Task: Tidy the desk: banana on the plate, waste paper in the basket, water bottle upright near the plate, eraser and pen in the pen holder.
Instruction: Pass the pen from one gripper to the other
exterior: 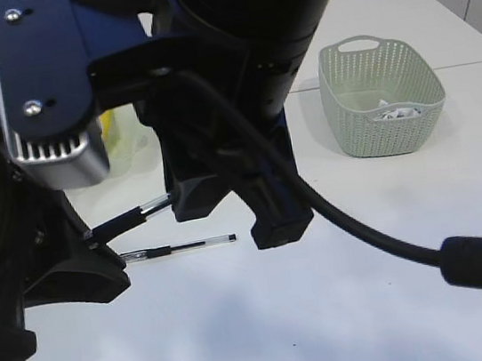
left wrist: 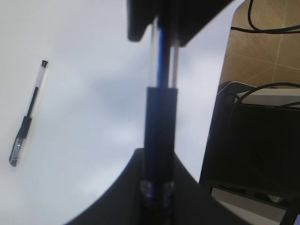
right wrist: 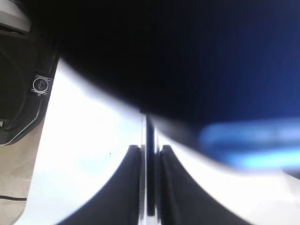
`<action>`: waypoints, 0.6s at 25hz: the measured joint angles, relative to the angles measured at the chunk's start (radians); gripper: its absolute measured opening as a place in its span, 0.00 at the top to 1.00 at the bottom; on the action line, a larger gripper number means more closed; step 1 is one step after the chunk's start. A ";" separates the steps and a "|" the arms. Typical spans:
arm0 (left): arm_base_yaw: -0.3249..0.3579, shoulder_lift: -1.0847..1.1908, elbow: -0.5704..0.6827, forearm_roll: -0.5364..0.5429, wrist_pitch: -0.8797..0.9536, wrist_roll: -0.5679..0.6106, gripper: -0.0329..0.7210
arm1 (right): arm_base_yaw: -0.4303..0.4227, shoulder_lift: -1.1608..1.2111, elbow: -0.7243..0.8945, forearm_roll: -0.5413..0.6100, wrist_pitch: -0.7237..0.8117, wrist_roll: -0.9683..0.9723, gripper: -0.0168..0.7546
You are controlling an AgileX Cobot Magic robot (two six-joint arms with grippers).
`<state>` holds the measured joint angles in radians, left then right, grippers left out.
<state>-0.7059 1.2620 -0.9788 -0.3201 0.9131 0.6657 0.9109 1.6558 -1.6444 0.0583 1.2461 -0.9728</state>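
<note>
Both arms crowd the desk [exterior: 349,309] from nine to twelve o'clock; a loose pen [exterior: 178,247] lies beneath them, while the basket [exterior: 382,98] blocks two o'clock. Six o'clock lies open.

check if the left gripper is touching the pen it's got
Touching. The left wrist view shows the left gripper clamped on the held pen.

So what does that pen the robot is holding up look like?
The held pen has a clear barrel with dark ink inside and a black rubbery grip sleeve. It is off the desk, nearly level, and both grippers pinch it: the left gripper at the black sleeve end, the right gripper at the clear end. A second pen lies flat on the desk below it.
</note>
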 joint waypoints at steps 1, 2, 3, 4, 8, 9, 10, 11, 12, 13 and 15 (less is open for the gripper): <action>0.000 0.000 0.000 0.000 -0.002 0.000 0.90 | 0.000 0.000 0.000 0.000 0.000 0.000 0.91; 0.000 0.000 0.000 0.000 -0.005 0.000 0.90 | 0.000 0.000 0.000 0.000 0.000 0.000 0.91; 0.000 0.000 0.000 0.000 -0.006 0.000 0.90 | 0.000 0.000 0.000 0.000 0.000 0.000 0.91; 0.000 0.000 0.000 0.000 -0.008 0.000 0.89 | 0.000 0.000 0.000 0.000 0.000 0.000 0.91; 0.000 0.000 0.000 0.000 -0.010 0.000 0.86 | 0.000 0.000 0.000 0.000 0.000 0.000 0.91; 0.000 0.000 0.000 0.000 -0.010 0.000 0.84 | 0.000 0.000 0.000 0.000 0.000 0.000 0.91; 0.000 0.000 0.000 0.000 -0.010 0.000 0.82 | 0.000 0.000 0.000 0.000 0.000 0.000 0.91; 0.000 0.000 0.000 0.000 -0.010 0.000 0.79 | 0.000 0.000 0.000 0.000 0.000 0.002 0.91; 0.000 0.000 0.000 0.000 -0.010 0.000 0.76 | 0.000 0.000 0.000 0.000 -0.002 0.002 0.91; 0.000 0.000 0.000 0.000 -0.010 0.000 0.73 | 0.000 0.000 0.000 0.000 -0.004 0.004 0.91; 0.000 0.000 0.000 -0.002 -0.010 -0.001 0.69 | 0.000 0.000 0.000 -0.001 -0.004 0.004 0.91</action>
<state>-0.7059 1.2620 -0.9788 -0.3220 0.9029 0.6643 0.9109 1.6558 -1.6444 0.0575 1.2425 -0.9690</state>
